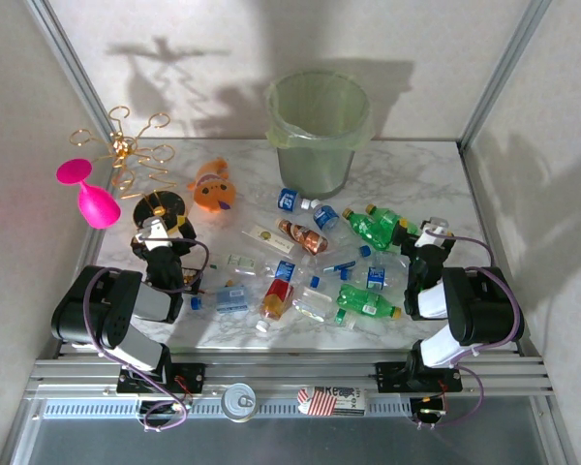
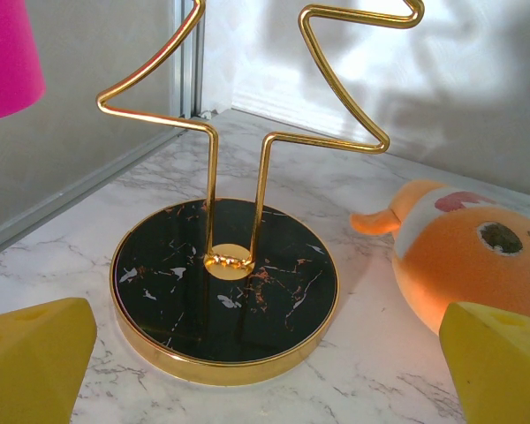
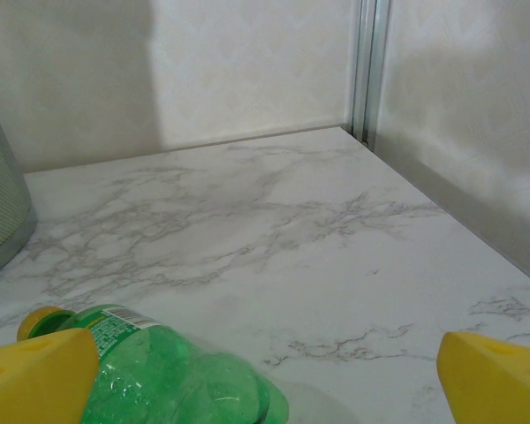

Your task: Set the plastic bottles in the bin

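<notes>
Several crushed plastic bottles lie across the middle of the marble table: a green one (image 1: 373, 225) at the right, another green one (image 1: 366, 302) nearer the front, an amber one (image 1: 300, 235) and a clear blue-capped one (image 1: 295, 201). The pale-green bin (image 1: 315, 131) stands upright at the back centre. My left gripper (image 1: 153, 225) is open at the left and faces the gold rack's black base (image 2: 225, 287), with nothing between its yellow fingers (image 2: 35, 358). My right gripper (image 1: 434, 231) is open too. A green bottle (image 3: 168, 375) lies by its left finger (image 3: 35, 380), and the bin's wall (image 3: 0, 203) shows far left.
A gold wire rack (image 1: 126, 155) holds a pink wine glass (image 1: 89, 199) at the back left. An orange plush toy (image 1: 213, 189) (image 2: 473, 256) sits right of the rack's base. A can (image 1: 239, 400) and a striped carton (image 1: 331, 399) rest on the front rail. Enclosure walls close both sides.
</notes>
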Robot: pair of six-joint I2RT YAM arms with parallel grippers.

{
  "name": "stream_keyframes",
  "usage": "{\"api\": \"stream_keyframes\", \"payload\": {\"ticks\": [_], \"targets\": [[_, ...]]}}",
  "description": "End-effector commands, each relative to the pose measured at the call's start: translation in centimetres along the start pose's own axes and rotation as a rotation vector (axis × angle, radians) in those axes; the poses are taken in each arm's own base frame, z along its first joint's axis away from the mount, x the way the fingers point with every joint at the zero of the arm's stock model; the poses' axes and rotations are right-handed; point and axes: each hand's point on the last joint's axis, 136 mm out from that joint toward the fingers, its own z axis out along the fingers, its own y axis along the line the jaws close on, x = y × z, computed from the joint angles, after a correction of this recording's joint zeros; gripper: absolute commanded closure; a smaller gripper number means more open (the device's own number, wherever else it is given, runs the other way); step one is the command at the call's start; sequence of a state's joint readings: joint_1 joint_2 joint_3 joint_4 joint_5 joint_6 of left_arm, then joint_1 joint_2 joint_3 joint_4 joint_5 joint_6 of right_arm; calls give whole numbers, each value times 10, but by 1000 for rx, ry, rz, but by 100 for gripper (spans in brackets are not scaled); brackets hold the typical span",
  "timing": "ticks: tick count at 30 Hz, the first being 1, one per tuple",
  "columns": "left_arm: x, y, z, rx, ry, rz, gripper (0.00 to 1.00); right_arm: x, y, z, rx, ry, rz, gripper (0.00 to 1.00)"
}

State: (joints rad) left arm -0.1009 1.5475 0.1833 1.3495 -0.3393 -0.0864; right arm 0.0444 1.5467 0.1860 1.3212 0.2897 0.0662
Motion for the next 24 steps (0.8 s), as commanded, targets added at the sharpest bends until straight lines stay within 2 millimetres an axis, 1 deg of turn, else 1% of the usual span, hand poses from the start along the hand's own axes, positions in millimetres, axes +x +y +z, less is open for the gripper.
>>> {"api": "stream_keyframes", "payload": {"ticks": [1,3,6,8,11,14,16,17,18,21,24], "targets": [[-7,-2,4,6,-16,-19,1,-8,3,1,-9,-31,2,1],[-7,-2,3,4,-18,-18,1,-8,4,1,-14,-32,2,1],[-11,-5,1,5,-30,-11,1,-11,11,0,-41,-40,-23,1],[-16,-9,-2,15,-35,3,1,-17,8,-4,-14,-48,-18,1],[-27,-9,-5,-2,-45,7,1,-29,0,-10,31,-74,3,1],[-45,-10,-6,-17,-46,-4,1,-43,-2,-15,47,-82,14,1],[-62,-12,-5,-25,-45,-45,0,-52,-1,-15,47,-57,37,1],[-69,-13,-5,-31,-43,-75,1,-50,-1,-16,49,-32,46,1],[-78,-12,-6,-43,-45,-116,1,-63,1,-14,46,-31,70,1],[-100,-16,-10,-30,-45,-235,1,-73,7,-19,21,31,149,1],[-112,-27,-18,33,-12,-333,1,-83,16,-27,-18,121,252,1]]}}
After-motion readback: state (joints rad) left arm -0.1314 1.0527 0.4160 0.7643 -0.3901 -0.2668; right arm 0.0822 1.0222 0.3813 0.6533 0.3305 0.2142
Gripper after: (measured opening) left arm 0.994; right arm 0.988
